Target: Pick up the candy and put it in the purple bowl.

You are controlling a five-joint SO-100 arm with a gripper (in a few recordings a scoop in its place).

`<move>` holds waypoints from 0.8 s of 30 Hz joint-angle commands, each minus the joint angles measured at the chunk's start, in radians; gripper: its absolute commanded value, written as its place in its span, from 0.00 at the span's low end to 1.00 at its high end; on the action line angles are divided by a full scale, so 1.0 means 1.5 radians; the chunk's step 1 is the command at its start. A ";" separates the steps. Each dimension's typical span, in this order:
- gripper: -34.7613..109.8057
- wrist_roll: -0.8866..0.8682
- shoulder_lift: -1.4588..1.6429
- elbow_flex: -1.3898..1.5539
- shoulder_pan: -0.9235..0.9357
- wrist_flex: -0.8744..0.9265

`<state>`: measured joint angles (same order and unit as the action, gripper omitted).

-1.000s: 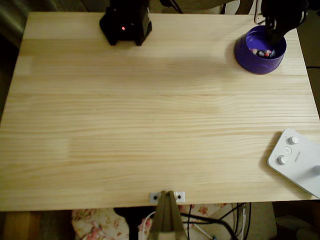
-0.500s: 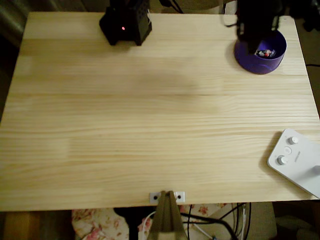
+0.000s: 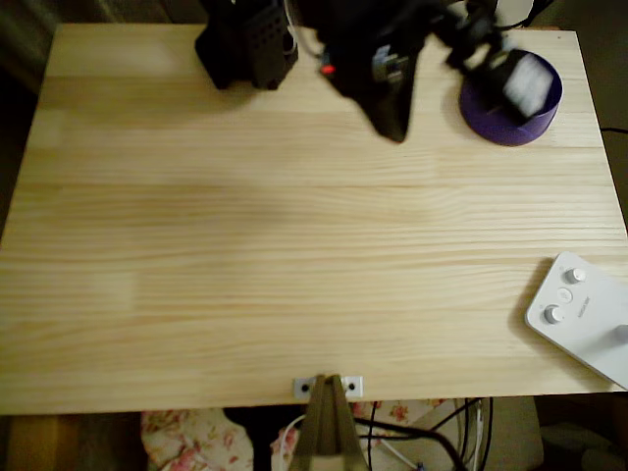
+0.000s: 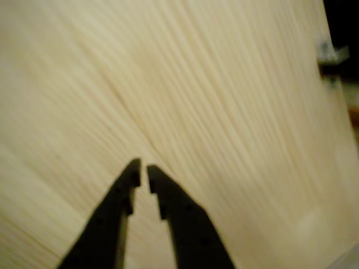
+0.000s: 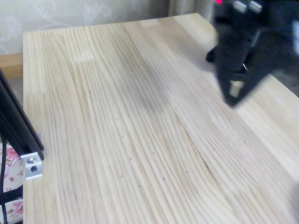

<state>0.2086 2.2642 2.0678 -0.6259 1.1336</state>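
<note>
Now swung left off the bowl (image 3: 510,116) since a second ago, candy was lying inside it then. My gripper (image 4: 142,175) is nearly closed, a thin slit, empty, over bare table (image 3: 294,255) — drop looks done

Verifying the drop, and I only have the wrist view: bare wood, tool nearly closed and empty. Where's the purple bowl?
Observer: In the overhead view the purple bowl sits near the top right corner of the table, to the right of the tool.
Operator: Candy in it?
Observer: Cannot tell. A blurred part of the arm covers the bowl's inside.
Operator: Anything else on the table?
Observer: A white device with knobs at the lower right edge, well apart from the bowl.
</note>
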 commanded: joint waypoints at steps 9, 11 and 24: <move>0.23 -0.038 0.164 0.128 0.300 -0.024; 0.23 -0.053 0.189 0.164 0.334 -0.037; 0.23 -0.095 0.465 0.427 0.502 -0.057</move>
<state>0.0614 2.8225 2.6645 0.0568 1.0416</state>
